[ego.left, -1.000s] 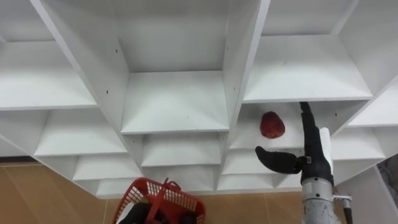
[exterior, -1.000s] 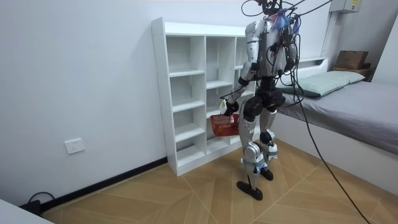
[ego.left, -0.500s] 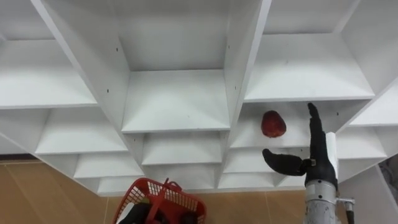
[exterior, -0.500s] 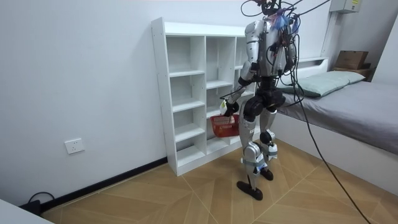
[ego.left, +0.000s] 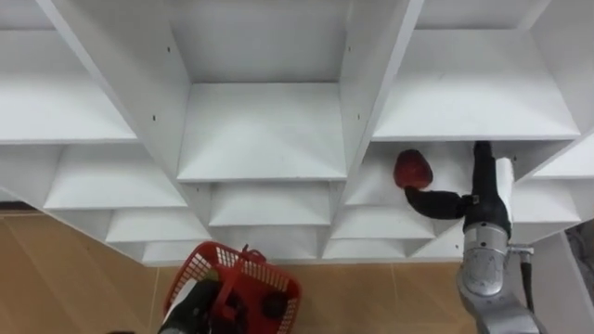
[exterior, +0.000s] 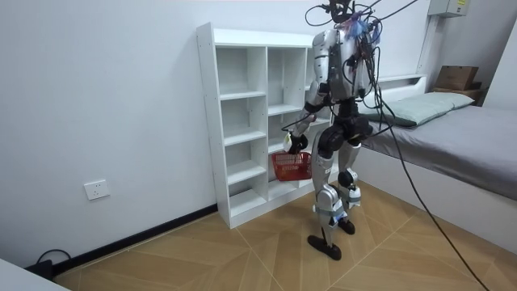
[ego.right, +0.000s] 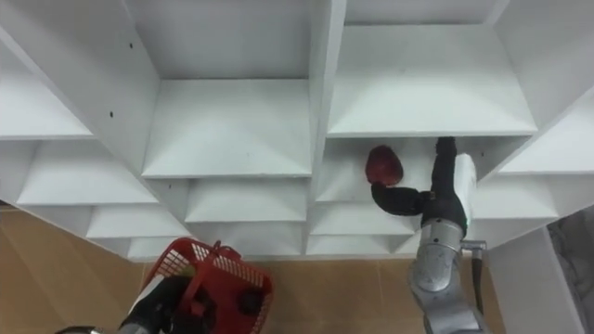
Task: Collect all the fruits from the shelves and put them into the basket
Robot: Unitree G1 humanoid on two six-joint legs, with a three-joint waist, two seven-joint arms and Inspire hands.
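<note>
Red fruit (ego.left: 413,170) noted at left end of closet (ego.left: 264,130) shelf, touched by spread thumb of right hand (ego.left: 484,209), fingers straight. Basket (ego.left: 200,264) handle clasped in left hand (ego.left: 190,308).

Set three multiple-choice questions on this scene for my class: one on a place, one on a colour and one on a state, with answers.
1. Where is the red fruit?
A. On the floor
B. On a shelf in the white closet
C. On the bed

2. What colour is the basket hanging from the left hand?
A. Blue
B. White
C. Red

3. How is the right hand?
A. Open, fingers straight, thumb by the fruit
B. Curled into a fist, away from the closet
C. Holding the basket

Answers:
1 B: the fruit lies in a compartment right of the middle column.
2 C: its mesh walls are red.
3 A: the fingers point straight into the compartment and grip nothing.
</note>
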